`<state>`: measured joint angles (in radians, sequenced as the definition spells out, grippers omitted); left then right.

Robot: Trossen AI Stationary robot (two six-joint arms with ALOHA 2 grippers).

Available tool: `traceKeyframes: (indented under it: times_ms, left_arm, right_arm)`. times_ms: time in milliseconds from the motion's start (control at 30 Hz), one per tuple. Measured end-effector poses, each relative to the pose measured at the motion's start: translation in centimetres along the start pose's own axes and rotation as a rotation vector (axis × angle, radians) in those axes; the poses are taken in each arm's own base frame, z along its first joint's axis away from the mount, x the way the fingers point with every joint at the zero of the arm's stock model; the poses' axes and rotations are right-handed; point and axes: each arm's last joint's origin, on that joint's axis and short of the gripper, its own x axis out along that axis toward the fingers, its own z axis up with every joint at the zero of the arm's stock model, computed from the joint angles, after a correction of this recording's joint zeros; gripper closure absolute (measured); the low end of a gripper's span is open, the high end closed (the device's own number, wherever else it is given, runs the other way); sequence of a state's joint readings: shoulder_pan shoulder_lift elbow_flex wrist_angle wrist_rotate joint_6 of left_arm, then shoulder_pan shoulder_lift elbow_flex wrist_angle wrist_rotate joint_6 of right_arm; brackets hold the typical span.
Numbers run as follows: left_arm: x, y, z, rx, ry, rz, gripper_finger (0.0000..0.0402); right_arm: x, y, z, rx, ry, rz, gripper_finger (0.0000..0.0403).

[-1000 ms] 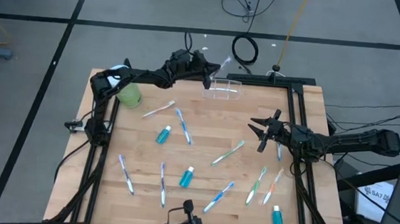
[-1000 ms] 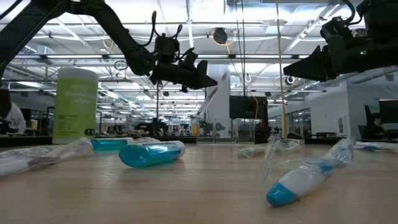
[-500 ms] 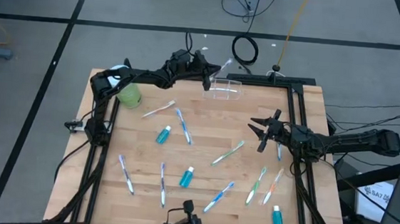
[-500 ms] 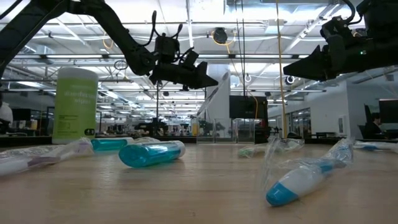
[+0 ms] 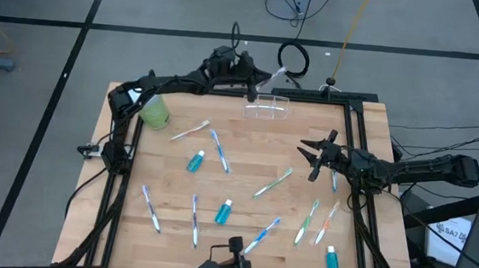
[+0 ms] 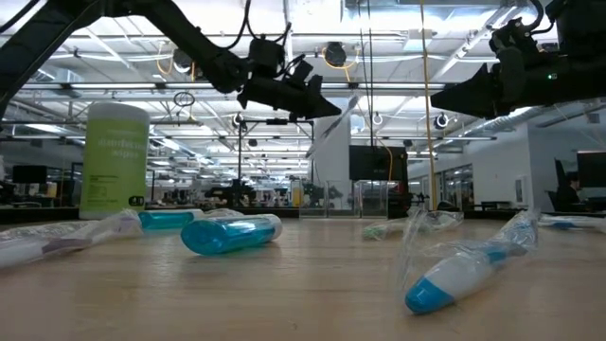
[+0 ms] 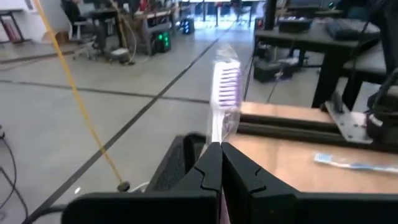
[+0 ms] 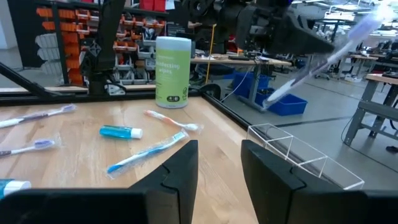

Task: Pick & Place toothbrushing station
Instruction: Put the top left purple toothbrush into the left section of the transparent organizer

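my left gripper [image 5: 255, 82], clamped on a wrapped toothbrush [image 7: 224, 93], hovers above the clear cup [image 5: 266, 108]; i should lower it squarely before letting go, right gripper [image 5: 309, 159] idle, half-open.

Purple-bristled toothbrush [image 7: 225, 93], teal white-capped tubes [image 5: 194, 161], pale green canister [image 5: 154, 111], light wood table [image 5: 246, 156].

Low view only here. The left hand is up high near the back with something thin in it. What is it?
Observer: A wrapped toothbrush with purple bristles. The left hand is shut on its handle.
Operator: Where's the cup relative to it?
Observer: The clear cup sits at the table's far edge. In the high view the left hand is by its far left corner, with the brush head out past the table's edge.
Operator: Is the right hand holding anything?
Observer: No. The right hand is open and empty, over the table's right side.
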<state>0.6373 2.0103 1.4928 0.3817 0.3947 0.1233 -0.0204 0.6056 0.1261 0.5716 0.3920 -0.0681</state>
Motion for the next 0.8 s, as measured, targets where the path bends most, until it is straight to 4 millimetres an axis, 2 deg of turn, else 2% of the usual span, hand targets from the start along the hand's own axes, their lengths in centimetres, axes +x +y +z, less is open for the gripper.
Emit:
traceKeyframes:
  times_ms: [167,333,533,800]
  left_arm:
    - [0.5,-0.2,0.4,-0.019,-0.083,-0.003,0.0401]
    - [2.0,-0.8,-2.7,-0.047,-0.011,-0.028,0.0401]
    - [1.6,0.0,-2.5,-0.071,-0.029,-0.001,0.0401]
    - [1.4,-0.1,-4.8,-0.094,0.111,0.037,0.0401]
  right_arm:
    - [0.0,0.0,0.0,0.0,0.0,0.0,0.0289]
    - [0.0,0.0,0.0,0.003,0.0,0.002,0.0289]
    - [0.0,0.0,-0.1,0.0,0.008,0.003,0.0289]
    - [0.0,0.0,-0.3,0.026,0.027,0.005,0.0289]
